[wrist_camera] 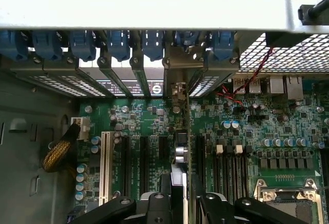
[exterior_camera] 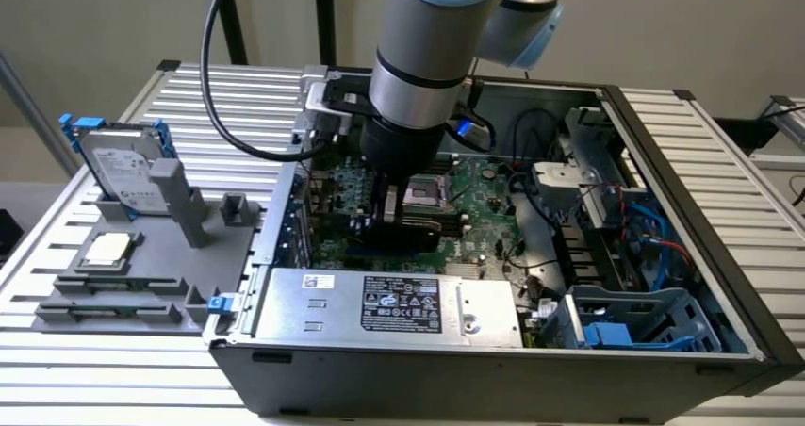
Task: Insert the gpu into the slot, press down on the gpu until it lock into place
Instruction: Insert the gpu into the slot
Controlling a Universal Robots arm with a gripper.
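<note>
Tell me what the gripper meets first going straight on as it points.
The gripper points down with the gpu in its jaws, so the card's lower edge leads. It would meet the motherboard first, probably a slot beneath it; the card hides that spot, so unsure.

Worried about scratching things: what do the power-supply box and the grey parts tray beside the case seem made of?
Power-supply box: bare sheet metal, probably steel; silvery sheen, punched holes. Parts tray: likely matte grey plastic; dull, uniform surface with moulded-looking posts.
</note>
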